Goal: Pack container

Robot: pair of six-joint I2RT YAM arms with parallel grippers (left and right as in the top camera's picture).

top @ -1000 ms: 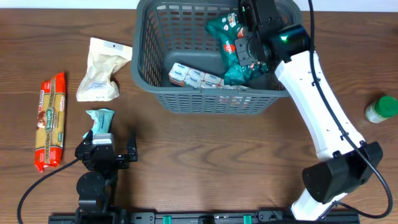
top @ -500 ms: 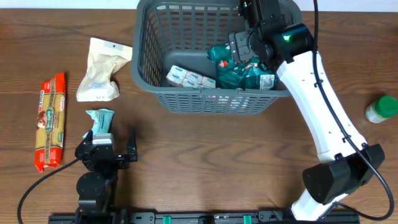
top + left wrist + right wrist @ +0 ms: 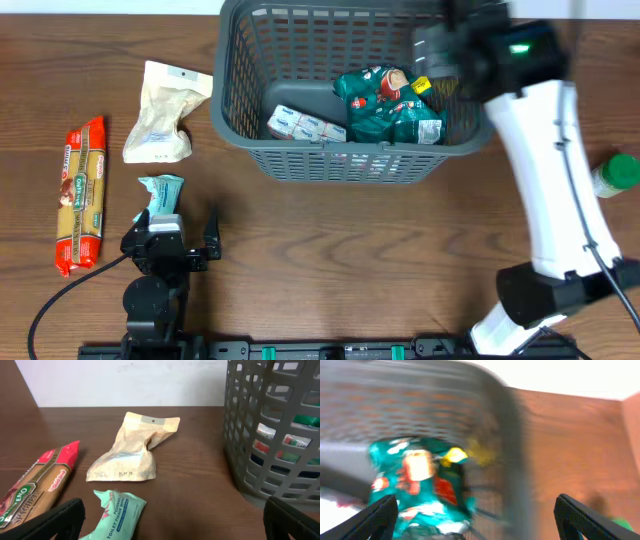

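White arm [image 3: 545, 170], black left hand [image 3: 178, 228]

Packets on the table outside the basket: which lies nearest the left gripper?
The mint-green tissue packet, just ahead of the open left gripper; the beige pouch and red spaghetti packet lie farther off.

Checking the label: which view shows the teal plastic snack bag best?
Overhead: the teal plastic snack bag lies sharp in the dark grey slotted basket. Right wrist shows it blurred; left wrist, only glimpses through slots.

Dark grey lattice-slotted basket [image 3: 232, 110], teal bag [image 3: 385, 112] printed red and yellow, red-orange spaghetti packet [image 3: 82, 195], beige pouch [image 3: 165, 110], brown wood-grain bench [image 3: 350, 260].
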